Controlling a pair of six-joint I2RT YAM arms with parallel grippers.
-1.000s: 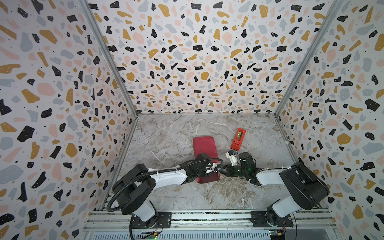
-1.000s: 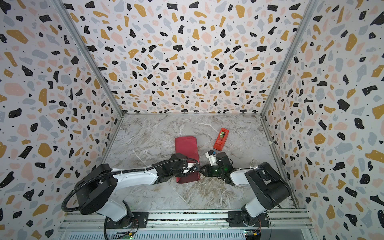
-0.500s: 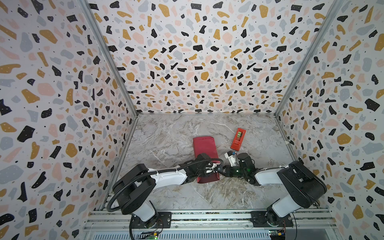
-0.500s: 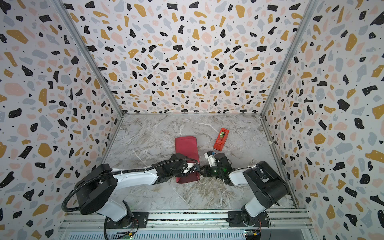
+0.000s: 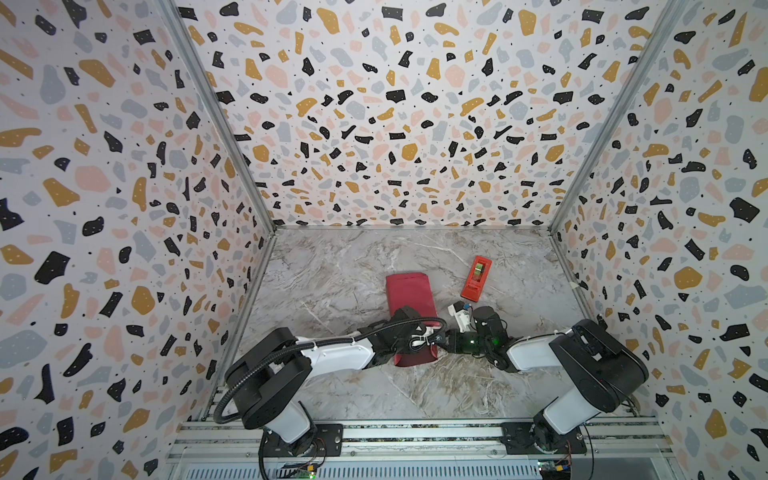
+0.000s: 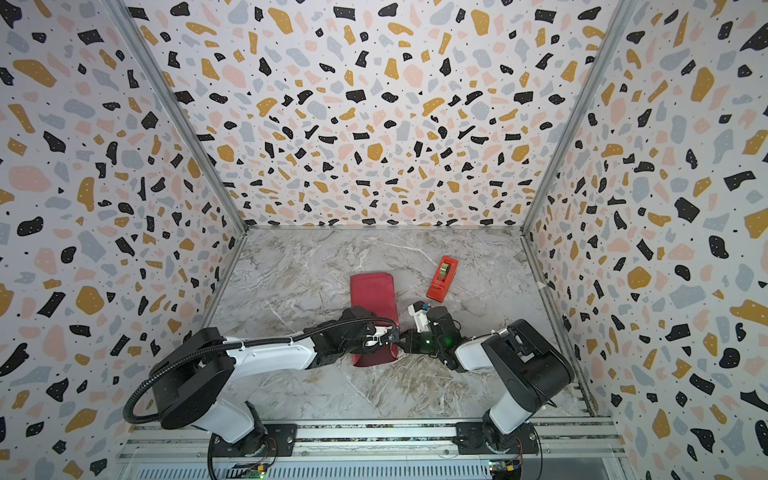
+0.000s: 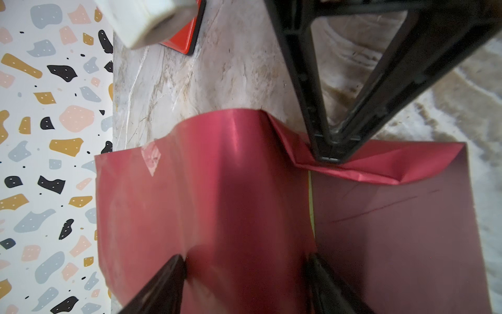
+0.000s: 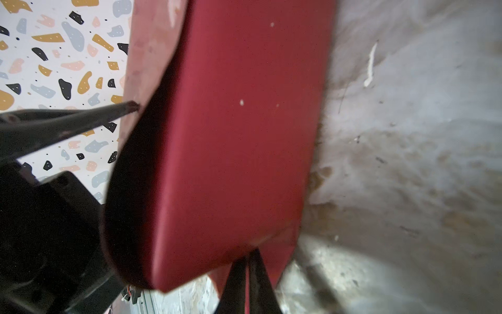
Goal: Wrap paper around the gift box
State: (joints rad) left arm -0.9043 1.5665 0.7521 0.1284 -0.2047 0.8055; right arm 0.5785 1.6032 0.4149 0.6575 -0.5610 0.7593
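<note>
Though wrapped in large crimson-and-maroon paper sheet (image 5: 409, 293) mid-table, shows a sliver of olive-green cardboard gift box (image 7: 310, 199). Pinches a folded flap between pressed-together right gripper (image 7: 329, 159) jaws; spreads left gripper (image 7: 245, 258) jaws over its top.

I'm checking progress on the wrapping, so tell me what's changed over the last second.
The right arm eased slightly toward the middle, and the right pincer closed on a folded flap of the paper. The left pincer stayed spread open over the paper-covered top, and the tape dispenser did not move.
</note>
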